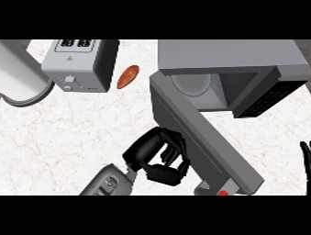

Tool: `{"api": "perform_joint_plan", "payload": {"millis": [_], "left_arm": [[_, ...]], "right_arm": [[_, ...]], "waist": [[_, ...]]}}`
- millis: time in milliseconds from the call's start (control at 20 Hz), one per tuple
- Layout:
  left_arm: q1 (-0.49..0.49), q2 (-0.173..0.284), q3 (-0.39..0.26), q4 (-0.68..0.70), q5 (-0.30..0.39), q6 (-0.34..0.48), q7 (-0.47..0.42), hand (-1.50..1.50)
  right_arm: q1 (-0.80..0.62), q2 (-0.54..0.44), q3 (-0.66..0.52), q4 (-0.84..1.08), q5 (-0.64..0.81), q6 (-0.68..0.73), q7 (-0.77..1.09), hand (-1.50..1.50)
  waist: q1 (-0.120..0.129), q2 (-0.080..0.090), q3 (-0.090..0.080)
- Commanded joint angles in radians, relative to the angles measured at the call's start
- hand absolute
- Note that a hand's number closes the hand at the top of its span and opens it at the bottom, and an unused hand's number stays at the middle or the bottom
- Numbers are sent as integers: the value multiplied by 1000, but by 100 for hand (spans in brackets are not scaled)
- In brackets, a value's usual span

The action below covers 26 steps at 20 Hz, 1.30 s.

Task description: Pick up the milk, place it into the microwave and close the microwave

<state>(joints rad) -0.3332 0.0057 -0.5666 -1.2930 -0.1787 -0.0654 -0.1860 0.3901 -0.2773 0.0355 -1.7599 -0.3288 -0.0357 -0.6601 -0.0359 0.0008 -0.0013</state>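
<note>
left hand (154, 153), fingers curled, empty, against open microwave door (205, 137); milk unseen. advise: push door's outer face steadily shut.

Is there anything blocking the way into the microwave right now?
Nothing visible does. The microwave has its door swung wide open toward the robot, and its cavity shows only the round turntable plate. The left hand sits curled beside the door's outer face. The milk itself cannot be made out.

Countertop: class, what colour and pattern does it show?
White countertop with faint marble-like veins, in the head view.
</note>
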Motion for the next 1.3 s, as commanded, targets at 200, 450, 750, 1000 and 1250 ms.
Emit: {"api": "perform_joint_plan", "payload": {"millis": [200,450,750,1000,1250], "left_arm": [[-219,-5,-268,268,209,189,70,150],[-296,-5,-352,275,381,311,48,-150],[-386,-5,-298,256,537,338,-63,150],[-471,-6,-286,304,612,375,-96,150],[-568,-6,-266,354,681,396,-97,150]], "right_arm": [[15,-57,33,-199,-38,55,121,-150],[-64,-75,35,-181,-58,98,127,-150],[-117,-127,28,-263,-109,137,197,-150],[-116,-157,40,-307,-127,180,209,-150],[-139,-178,13,-341,-150,172,244,-150]], "waist": [[-58,11,-2],[-97,23,-2],[-157,39,-6],[-221,47,-4],[-263,55,-3]]}}
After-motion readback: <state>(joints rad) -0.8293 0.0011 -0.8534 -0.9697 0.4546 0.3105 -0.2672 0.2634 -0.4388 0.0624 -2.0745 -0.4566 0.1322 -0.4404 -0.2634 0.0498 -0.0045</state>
